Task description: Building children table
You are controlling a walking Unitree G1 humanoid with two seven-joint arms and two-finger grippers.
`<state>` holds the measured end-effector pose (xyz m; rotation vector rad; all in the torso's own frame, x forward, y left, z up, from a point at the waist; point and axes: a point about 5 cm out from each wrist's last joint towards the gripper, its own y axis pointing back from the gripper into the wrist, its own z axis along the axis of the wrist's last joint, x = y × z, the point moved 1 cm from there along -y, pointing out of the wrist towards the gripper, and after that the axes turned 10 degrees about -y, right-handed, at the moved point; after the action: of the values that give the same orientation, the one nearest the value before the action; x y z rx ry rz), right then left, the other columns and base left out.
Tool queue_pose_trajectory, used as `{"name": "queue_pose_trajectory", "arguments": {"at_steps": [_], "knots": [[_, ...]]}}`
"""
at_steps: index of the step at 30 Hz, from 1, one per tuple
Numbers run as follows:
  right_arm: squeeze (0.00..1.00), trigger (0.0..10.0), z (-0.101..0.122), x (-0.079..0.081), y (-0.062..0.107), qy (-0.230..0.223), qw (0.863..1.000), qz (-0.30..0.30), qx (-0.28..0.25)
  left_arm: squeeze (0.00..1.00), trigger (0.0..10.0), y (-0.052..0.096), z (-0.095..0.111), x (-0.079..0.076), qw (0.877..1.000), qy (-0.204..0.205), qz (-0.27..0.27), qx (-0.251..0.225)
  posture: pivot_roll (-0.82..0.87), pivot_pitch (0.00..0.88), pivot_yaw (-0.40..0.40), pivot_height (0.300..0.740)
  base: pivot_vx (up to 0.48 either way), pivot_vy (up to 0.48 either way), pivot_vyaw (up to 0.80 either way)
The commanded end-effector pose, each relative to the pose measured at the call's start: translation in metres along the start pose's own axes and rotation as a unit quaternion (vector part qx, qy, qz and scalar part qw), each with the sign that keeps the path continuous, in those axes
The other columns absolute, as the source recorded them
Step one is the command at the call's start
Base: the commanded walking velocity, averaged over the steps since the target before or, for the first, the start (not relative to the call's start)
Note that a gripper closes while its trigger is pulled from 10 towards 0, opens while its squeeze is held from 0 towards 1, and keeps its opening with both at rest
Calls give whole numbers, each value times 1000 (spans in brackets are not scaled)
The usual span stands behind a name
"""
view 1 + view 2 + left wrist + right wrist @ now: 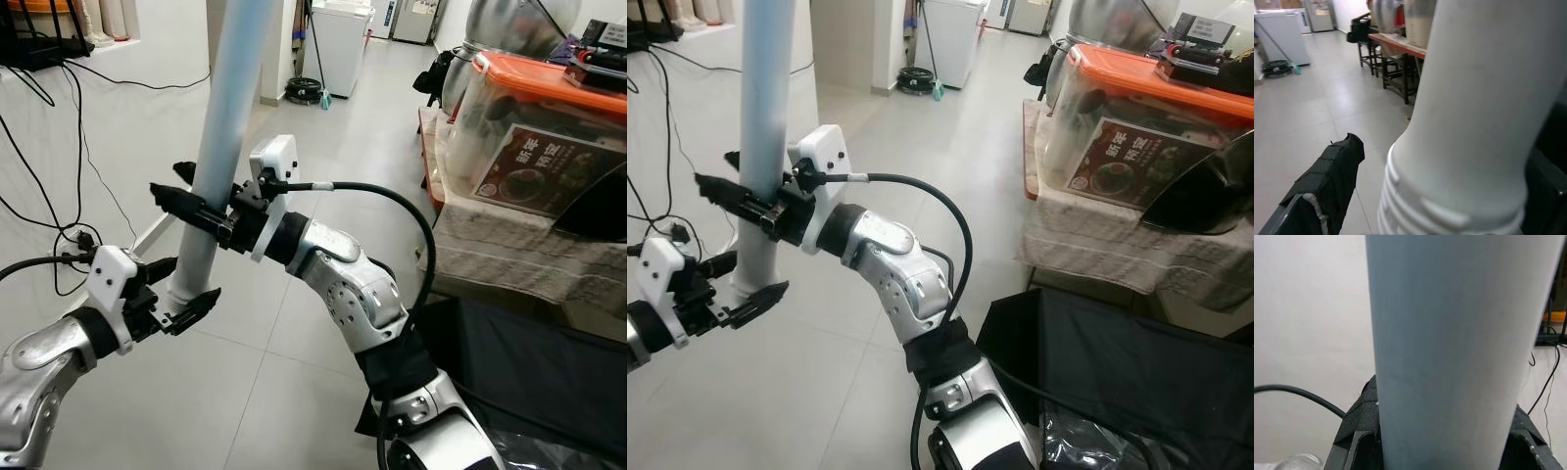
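At the frame's left, the right gripper is clamping a pale blue leg upright while the left gripper's open jaws are flanking its white threaded end; the tub label's large writing is readable.

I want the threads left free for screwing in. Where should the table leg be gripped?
Grip the table leg on its smooth round shaft, fingers closing across it from the side, as the right gripper does. The left gripper straddles the ribbed bottom end, so that part is better avoided.
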<state>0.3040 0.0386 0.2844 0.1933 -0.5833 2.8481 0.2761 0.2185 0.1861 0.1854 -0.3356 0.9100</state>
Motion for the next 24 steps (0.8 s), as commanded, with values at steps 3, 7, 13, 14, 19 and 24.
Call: {"name": "queue_pose_trajectory", "arguments": {"at_steps": [3,7,13,14,19,24], "knots": [[0,0,-5,14,-4,-34,999,23,-11,0,10000,-5,-5,-1,1000,-13,-16,15,61,0,-112,740,0,0,0],[0,0,-2,19,-4,-41,998,34,-14,0,10000,-8,-8,-1,1000,-13,-21,14,57,0,-109,740,0,0,0],[0,0,-2,22,-3,-45,998,33,-10,0,0,-14,-6,-8,999,-6,-46,-8,55,0,-106,740,0,0,0],[0,0,-3,21,-2,-45,998,31,-9,0,0,-13,-6,-10,999,-5,-51,-11,55,0,-104,740,0,0,0],[0,0,-5,17,0,-45,999,15,-4,0,0,-13,-6,-12,998,-6,-60,-15,54,0,-99,740,0,0,0],[0,0,-5,13,0,-45,999,-1,-2,0,0,-15,-7,-13,998,-8,-66,-16,45,0,-90,740,0,0,0]]}}
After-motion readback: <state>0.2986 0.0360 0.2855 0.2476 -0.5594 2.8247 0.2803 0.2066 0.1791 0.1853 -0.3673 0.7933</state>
